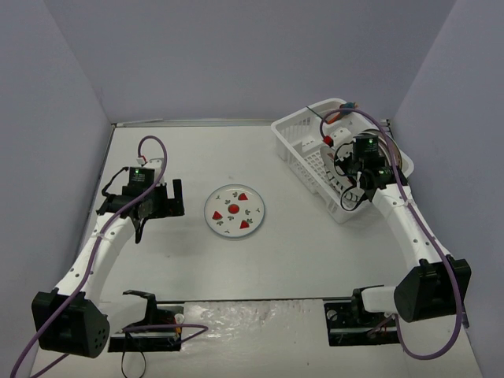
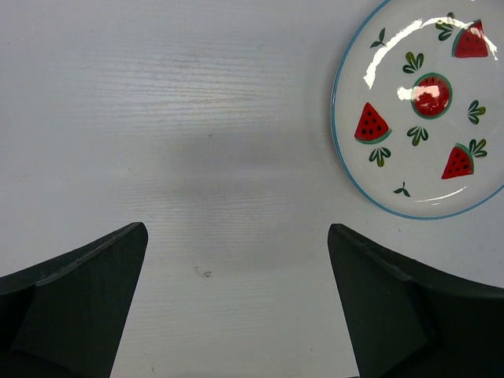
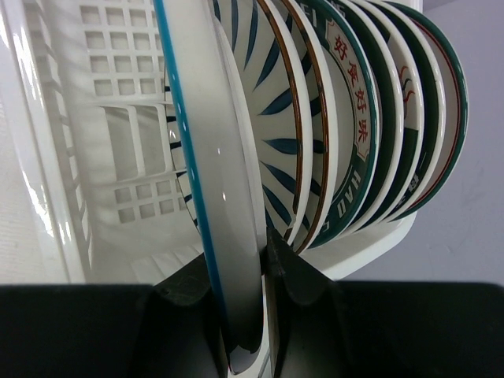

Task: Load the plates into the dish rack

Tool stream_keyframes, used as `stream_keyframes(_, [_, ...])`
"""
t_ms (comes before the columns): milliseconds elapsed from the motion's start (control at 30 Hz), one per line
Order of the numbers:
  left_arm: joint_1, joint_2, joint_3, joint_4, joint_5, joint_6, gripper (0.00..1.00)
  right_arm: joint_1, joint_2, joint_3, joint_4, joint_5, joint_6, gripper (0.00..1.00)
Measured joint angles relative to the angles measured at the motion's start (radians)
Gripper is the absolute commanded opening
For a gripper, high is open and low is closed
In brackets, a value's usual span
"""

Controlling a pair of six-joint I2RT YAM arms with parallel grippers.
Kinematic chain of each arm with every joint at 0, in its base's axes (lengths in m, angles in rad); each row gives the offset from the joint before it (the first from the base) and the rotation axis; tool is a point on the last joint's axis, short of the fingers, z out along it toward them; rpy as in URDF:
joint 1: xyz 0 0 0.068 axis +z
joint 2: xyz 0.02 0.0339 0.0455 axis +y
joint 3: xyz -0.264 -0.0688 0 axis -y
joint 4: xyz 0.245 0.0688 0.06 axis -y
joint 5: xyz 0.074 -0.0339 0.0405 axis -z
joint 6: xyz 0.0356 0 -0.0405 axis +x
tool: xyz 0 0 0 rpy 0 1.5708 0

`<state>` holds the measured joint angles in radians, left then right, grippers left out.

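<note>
White blue-rimmed plate (image 3: 216, 157) is standing on edge in the dish rack (image 1: 293, 146), face hidden, long axis running 12-to-6 o'clock, right gripper (image 3: 240, 272) clamping its lower rim beside other upright plates (image 3: 346, 126). Left gripper (image 2: 236, 230) is hovering, jaws spread; watermelon plate (image 2: 425, 110) lying flat at 2 o'clock, cropped.

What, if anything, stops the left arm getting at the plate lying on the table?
Probably nothing, so yes: the left gripper stands open beside the plate, with only bare table between them. The plate lies flat, so gripping its rim could be fiddly.
</note>
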<state>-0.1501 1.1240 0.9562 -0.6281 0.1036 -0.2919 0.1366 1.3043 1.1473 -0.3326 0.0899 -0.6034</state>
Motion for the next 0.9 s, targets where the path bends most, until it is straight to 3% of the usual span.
stream_keyframes(733, [0.000,0.000,0.000,0.000,0.001,0.001,0.97,-0.034,0.058,-0.081,0.083,-0.064,0.045,0.00])
stream_keyframes(900, [0.000,0.009,0.000,0.000,0.003,0.001,0.97,-0.039,0.068,-0.102,0.110,-0.077,0.093,0.07])
